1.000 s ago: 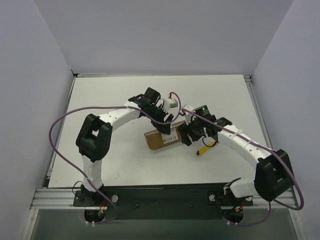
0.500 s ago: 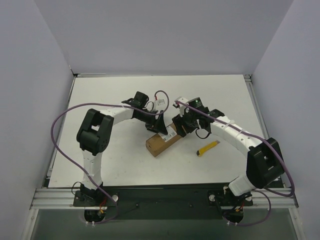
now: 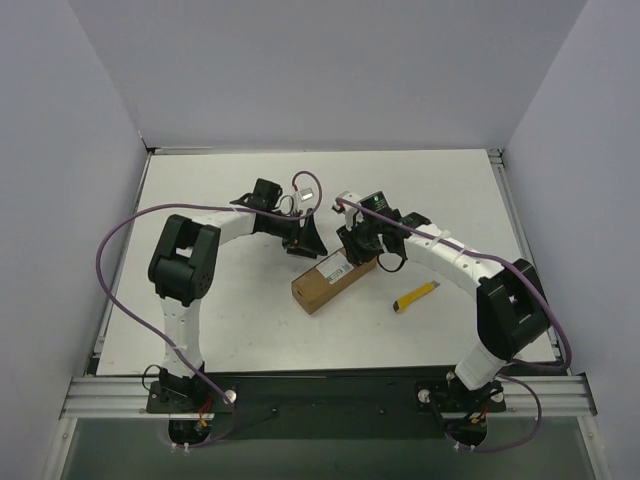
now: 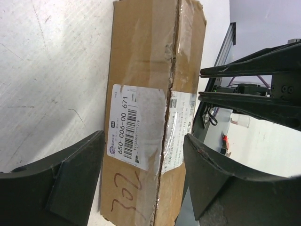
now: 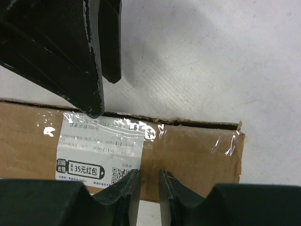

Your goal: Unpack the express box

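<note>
With the express box [image 3: 333, 279] flat on the surface [image 3: 200, 310] mid-table, the wide-spread left gripper [image 4: 143, 183] should steady its sides while the near-closed, empty right gripper [image 5: 146, 186] works the apparently slit edge seam open.

left gripper [image 4: 141, 183] jaws spread wide, right gripper [image 5: 149, 187] nearly closed, both arms extended inward

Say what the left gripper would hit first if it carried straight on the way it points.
Probably the box: the left gripper is open with the labelled top lying between its fingers, so pushing on should bring it down onto the box. How far above it sits is unclear.
</note>
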`<action>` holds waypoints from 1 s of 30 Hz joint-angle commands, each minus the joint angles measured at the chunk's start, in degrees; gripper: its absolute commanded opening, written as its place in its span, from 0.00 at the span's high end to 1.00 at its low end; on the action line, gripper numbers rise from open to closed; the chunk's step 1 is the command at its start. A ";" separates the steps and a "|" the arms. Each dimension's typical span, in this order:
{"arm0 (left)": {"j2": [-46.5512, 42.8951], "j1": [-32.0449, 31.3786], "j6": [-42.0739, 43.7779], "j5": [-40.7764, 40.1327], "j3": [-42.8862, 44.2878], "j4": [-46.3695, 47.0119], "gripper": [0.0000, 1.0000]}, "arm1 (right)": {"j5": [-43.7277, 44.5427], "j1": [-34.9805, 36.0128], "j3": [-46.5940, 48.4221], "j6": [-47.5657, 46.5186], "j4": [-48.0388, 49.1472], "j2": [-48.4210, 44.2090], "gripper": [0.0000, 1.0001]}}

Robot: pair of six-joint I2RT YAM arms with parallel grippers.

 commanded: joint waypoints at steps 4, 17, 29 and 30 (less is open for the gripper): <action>1.06 -1.73 7.70 -3.17 3.11 -5.01 0.26 | -0.34 0.98 -2.89 -1.28 -0.84 0.52 0.78; 3.96 -0.77 7.98 -3.80 2.93 -5.46 0.39 | -0.16 1.68 -5.88 -2.78 -0.58 -0.44 0.79; 5.54 2.66 1.73 4.29 -1.55 2.45 0.38 | 0.72 1.68 -9.31 -4.62 -0.67 -2.20 0.80; 5.80 2.84 1.65 4.38 -1.38 2.45 0.38 | 0.81 1.68 -9.40 -4.71 -0.67 -2.11 0.80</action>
